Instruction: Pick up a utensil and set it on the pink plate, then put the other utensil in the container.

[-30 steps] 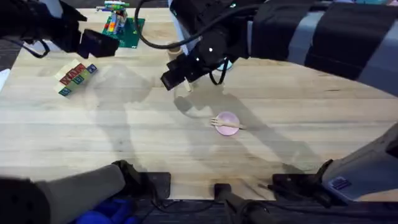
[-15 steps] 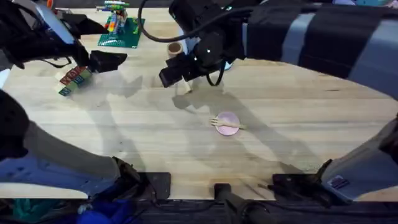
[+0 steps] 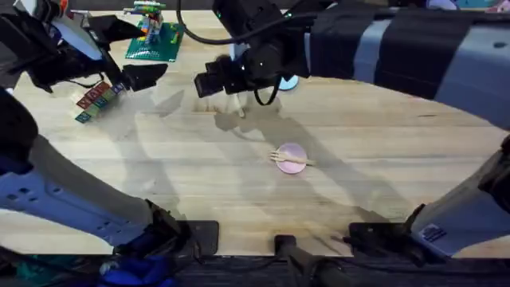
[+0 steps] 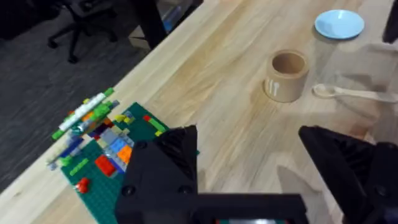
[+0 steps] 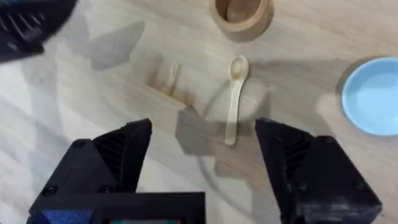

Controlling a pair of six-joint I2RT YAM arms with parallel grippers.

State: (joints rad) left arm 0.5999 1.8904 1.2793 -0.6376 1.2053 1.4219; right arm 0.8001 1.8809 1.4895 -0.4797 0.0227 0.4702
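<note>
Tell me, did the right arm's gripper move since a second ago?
Yes. In the overhead view the right gripper slid a little left and toward the far edge, farther from the pink plate, which stayed put with the fork on it.

fork (image 3: 288, 158): pale wood
pink plate (image 3: 292, 157): pale pink
spoon (image 5: 234, 94): light wood
cup (image 5: 241, 14): brown, wood-look
round plate (image 5: 375, 95): light blue
brick baseplate (image 4: 111, 163): green, multicoloured bricks
table (image 3: 382, 159): light wood grain

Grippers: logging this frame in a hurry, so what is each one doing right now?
Left gripper: open, holding nothing.
Right gripper: open, holding nothing, above the spoon on the table.
</note>
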